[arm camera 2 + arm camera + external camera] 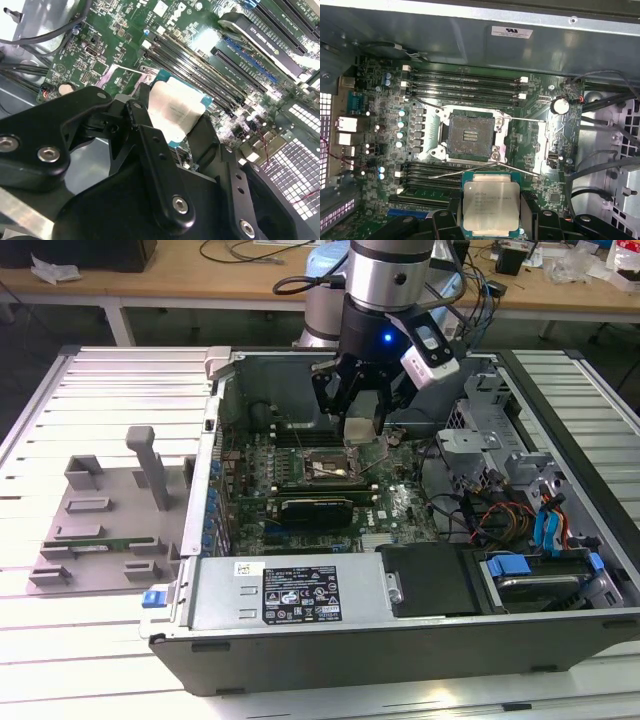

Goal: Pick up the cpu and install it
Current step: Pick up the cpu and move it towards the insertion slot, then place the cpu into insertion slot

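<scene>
Black end effector (491, 216) clamps cpu (491, 204) edges near open socket (470, 136).

On slatted table (100, 380): computer case (420, 640), with parts tray (90, 530) beside it at the exterior view's left. In case, on its floor: motherboard (400, 505). Mid-board: socket (470, 135), between two banks of memory slots (465, 82). Above board, just beside socket: cpu (491, 202), clasped in gripper (357, 422).
</scene>
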Tool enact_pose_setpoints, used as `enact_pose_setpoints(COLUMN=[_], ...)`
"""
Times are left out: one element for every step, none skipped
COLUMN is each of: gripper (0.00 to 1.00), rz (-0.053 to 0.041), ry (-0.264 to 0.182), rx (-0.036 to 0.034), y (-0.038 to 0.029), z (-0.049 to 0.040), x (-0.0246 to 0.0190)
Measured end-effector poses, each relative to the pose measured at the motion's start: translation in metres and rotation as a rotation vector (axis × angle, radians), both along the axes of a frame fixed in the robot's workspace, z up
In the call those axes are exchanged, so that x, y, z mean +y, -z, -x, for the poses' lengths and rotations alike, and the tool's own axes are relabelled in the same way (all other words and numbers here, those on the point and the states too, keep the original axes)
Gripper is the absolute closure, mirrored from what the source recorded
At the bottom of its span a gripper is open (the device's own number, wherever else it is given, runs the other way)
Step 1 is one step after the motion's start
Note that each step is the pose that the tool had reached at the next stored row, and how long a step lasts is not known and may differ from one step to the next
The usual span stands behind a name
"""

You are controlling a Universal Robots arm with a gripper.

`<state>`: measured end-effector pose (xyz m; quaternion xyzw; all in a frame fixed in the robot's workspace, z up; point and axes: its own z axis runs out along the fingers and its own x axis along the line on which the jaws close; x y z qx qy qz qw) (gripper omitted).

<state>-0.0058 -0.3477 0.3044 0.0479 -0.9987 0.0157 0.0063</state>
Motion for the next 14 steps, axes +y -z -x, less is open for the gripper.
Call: enact_pose_setpoints(gripper=[0.45,0.45,0.45,0.45,0.45,0.45,0.45,0.45,0.45,0.45,0.45,0.45,0.45,0.45], rz=[-0.0002,-0.0002,-0.0002,-0.0001,-0.0002,-0.0001,-0.0002,-0.0001,-0.0001,-0.0002,-0.0001,-0.0002,-0.0002,0.0001], ry=[0.000,0.000,0.000,0.000,0.000,0.000,0.000,0.000,0.000,0.000,0.000,0.001,0.014,0.039], rx=[-0.0001,-0.0001,-0.0001,-0.0001,-0.0001,-0.0001,-0.0001,-0.0001,-0.0001,-0.0001,-0.0001,-0.0001,-0.0001,-0.0001], y=[0.0001,0.0001,0.0001,0.0001,0.0001,0.0001,0.0002,0.0002,0.0002,0.0002,0.0002,0.0002,0.0002,0.0002], z=[0.0000,0.0000,0.0000,0.0000,0.0000,0.0000,0.0000,0.0000,0.0000,0.0000,0.0000,0.0000,0.0000,0.0000], x=[0.0001,0.0001,0.0001,0.0002,0.0002,0.0003,0.0003,0.0003,0.0004,0.0004,0.0005,0.0005,0.0005,0.0005])
